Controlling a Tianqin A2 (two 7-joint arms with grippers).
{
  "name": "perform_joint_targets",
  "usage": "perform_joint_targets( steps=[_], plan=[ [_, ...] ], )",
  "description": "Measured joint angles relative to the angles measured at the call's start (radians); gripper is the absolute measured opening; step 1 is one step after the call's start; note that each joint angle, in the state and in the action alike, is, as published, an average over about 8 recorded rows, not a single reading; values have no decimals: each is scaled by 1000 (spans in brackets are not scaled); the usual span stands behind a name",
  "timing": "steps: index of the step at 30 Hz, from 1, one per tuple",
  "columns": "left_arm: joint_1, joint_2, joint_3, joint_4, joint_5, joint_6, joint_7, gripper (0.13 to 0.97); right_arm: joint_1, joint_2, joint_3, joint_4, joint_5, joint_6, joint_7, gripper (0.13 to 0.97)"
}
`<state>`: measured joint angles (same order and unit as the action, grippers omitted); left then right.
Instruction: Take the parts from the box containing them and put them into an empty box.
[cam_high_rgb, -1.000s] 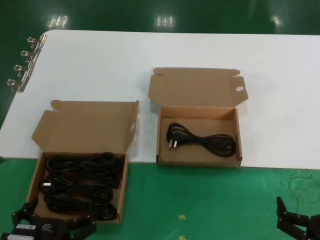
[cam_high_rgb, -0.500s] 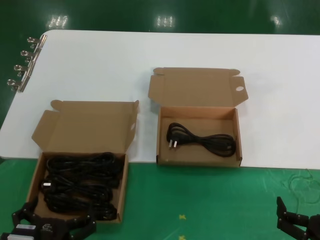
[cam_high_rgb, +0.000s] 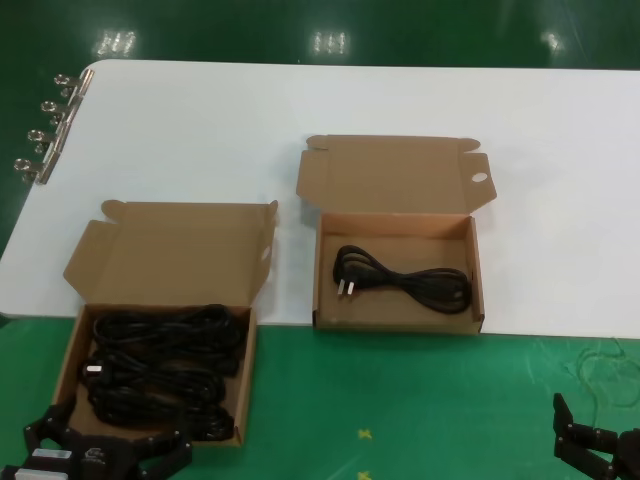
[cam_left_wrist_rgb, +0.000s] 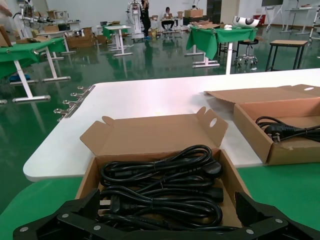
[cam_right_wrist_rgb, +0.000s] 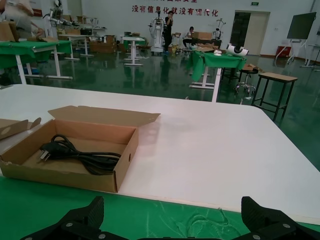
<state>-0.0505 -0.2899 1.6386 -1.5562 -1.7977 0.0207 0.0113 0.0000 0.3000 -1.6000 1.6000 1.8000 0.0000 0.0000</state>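
Several black coiled cables, the parts (cam_high_rgb: 160, 375) (cam_left_wrist_rgb: 165, 187), fill the brown carton (cam_high_rgb: 68, 360) (cam_left_wrist_rgb: 89, 176) at the near left, its lid folded back. My left gripper (cam_high_rgb: 108, 442) (cam_left_wrist_rgb: 170, 212) hovers open just in front of that carton's near edge, with nothing between its fingers. The second carton (cam_high_rgb: 477, 275) (cam_right_wrist_rgb: 125, 155), with a round hole in its lid tab, sits at the middle right on the white table's front edge. It holds one coiled cable (cam_high_rgb: 405, 282) (cam_right_wrist_rgb: 80, 156). My right gripper (cam_high_rgb: 600, 448) (cam_right_wrist_rgb: 172, 214) stays open and low at the near right, over green cloth.
Several binder clips (cam_high_rgb: 48, 130) (cam_left_wrist_rgb: 72, 102) line the white table's (cam_high_rgb: 300, 100) far-left edge. Green cloth (cam_high_rgb: 400, 400) covers the near strip in front of both cartons. A tangle of pale thread (cam_high_rgb: 600, 365) (cam_right_wrist_rgb: 220, 222) lies on the cloth near my right gripper.
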Motion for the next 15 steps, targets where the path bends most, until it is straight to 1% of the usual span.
perform_joint_targets(
  steps=[15],
  plan=[
    [0,0,0,0,0,0,0,966,0,0,0,0,0,0,0,966]
  ],
)
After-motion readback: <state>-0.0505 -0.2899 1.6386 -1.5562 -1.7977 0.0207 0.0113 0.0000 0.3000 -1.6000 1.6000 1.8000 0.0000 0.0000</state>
